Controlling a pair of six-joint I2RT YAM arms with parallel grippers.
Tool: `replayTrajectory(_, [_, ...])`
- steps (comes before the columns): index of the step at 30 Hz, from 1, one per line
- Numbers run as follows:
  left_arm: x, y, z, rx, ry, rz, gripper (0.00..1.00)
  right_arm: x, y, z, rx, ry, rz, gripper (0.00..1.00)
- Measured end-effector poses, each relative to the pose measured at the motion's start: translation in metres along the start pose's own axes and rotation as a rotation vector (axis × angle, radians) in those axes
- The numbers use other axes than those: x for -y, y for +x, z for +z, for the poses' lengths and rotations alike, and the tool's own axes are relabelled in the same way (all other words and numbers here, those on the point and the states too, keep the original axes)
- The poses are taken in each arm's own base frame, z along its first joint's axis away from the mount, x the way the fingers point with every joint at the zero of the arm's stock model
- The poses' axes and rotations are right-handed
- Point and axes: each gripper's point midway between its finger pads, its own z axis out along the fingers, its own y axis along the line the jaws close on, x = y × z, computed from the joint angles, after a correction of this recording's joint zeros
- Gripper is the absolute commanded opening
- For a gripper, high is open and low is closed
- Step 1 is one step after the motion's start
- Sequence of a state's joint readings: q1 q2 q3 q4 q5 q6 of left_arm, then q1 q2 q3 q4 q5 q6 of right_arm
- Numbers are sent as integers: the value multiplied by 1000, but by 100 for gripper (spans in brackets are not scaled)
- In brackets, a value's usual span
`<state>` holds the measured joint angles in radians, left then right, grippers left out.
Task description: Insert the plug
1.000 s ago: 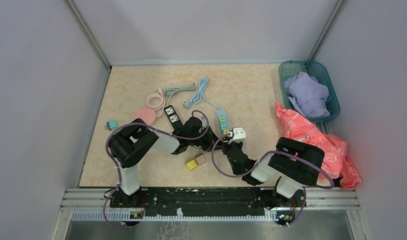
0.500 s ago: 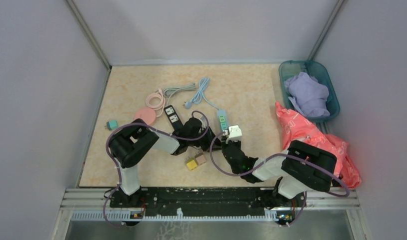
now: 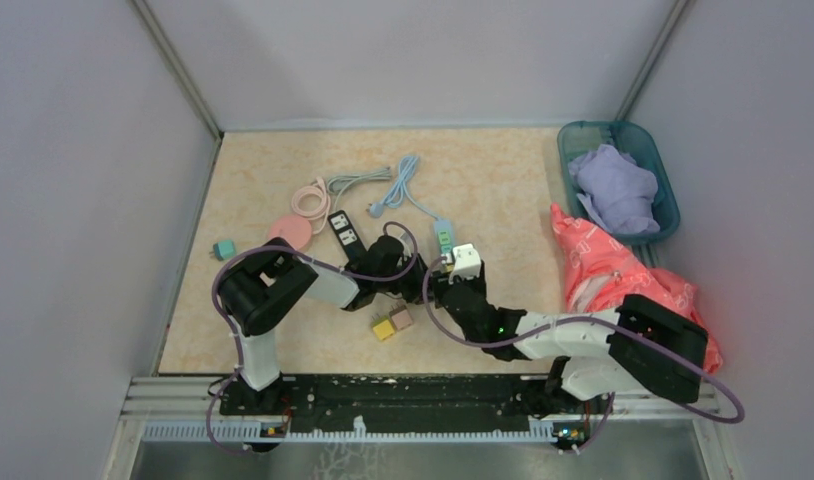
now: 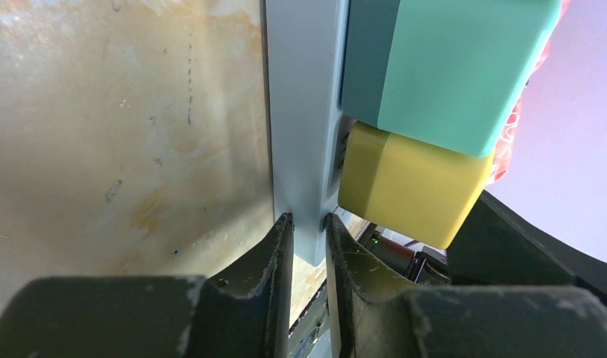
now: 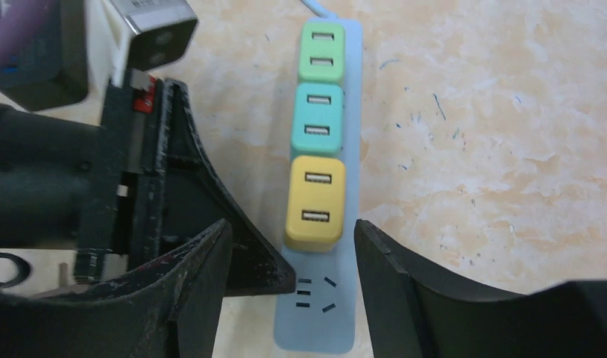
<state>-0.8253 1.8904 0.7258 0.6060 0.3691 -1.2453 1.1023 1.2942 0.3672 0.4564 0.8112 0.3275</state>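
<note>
A pale blue power strip lies on the table with green, teal and yellow adapters plugged in. A free socket shows at its near end. My left gripper is shut on the strip's thin edge, and it also shows in the top view. My right gripper is open and empty. Its fingers straddle the strip's near end just above the free socket, and it shows in the top view. Loose yellow and tan plugs lie just in front of the arms.
A green plug lies at the left edge. A black power strip, a pink disc and coiled cables lie behind. A teal basket with lilac cloth and a pink-red cloth are at the right.
My right arm has lifted slightly and opened its gripper wider over the near end of the blue strip. The left gripper has stayed on the strip.
</note>
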Motion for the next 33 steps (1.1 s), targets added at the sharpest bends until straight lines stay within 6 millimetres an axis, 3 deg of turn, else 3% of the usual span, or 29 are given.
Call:
replayTrajectory(8, [0, 1, 0, -1, 0, 1, 26, -14, -34, -7, -59, -42, 52, 63])
replayTrajectory(18, [0, 1, 0, -1, 1, 1, 26, -8, -55, -3, -217, -30, 71, 56])
replayTrajectory(26, [1, 1, 0, -1, 1, 3, 26, 9, -36, 5, -369, -40, 79, 47])
replayTrajectory(33, [1, 1, 0, 1, -1, 6, 26, 3, -25, 9, -455, -90, 69, 40])
